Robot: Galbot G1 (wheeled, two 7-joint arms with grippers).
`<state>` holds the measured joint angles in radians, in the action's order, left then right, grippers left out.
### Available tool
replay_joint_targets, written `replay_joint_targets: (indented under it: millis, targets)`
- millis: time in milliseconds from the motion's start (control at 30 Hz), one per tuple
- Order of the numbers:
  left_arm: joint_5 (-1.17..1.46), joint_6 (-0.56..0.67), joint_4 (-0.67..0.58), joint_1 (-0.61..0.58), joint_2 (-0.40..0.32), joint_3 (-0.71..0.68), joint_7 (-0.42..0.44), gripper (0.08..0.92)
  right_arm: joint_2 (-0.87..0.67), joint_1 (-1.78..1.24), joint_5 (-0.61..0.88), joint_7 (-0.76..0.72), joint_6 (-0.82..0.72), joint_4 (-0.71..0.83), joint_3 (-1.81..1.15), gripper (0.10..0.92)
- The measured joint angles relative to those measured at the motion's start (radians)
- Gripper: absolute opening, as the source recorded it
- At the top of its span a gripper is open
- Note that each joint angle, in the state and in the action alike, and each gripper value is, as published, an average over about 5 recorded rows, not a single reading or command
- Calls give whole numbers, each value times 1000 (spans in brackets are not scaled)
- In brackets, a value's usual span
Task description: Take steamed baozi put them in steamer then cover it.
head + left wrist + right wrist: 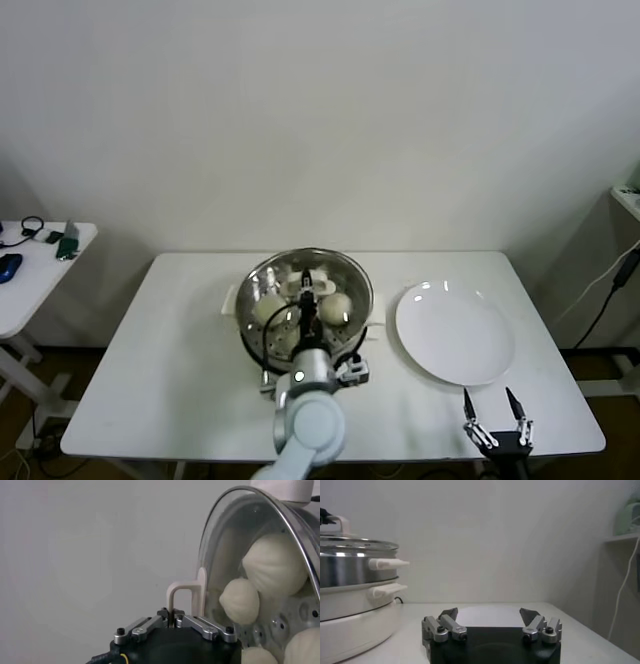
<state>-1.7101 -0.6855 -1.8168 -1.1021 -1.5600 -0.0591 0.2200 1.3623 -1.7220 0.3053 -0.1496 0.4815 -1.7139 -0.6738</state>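
We see the steamed baozi (275, 565) already inside the steamer (262, 345), which sits near the counter's (170, 370) centre, and the cover (355, 275) lies over them, its glass showing the buns beneath. Our left tool (172, 621) is clamped on the cover's handle (186, 596) from the six o'clock side. To finish well, we judge the rim should seat evenly all round the steamer before we let go, then lift straight off the handle without dragging it. At three o'clock lies the white plate (455, 332), bare; our right tool (497, 424) hangs near the counter's front edge, at about four o'clock, jaws apart, idle.
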Motion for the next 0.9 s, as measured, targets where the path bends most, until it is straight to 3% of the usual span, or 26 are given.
replay_joint_targets:
  millis: [900]
  targets:
    - [2, 9, 18, -5, 23, 10, -19, 148, 0, -16, 4, -2, 23, -2, -6, 823]
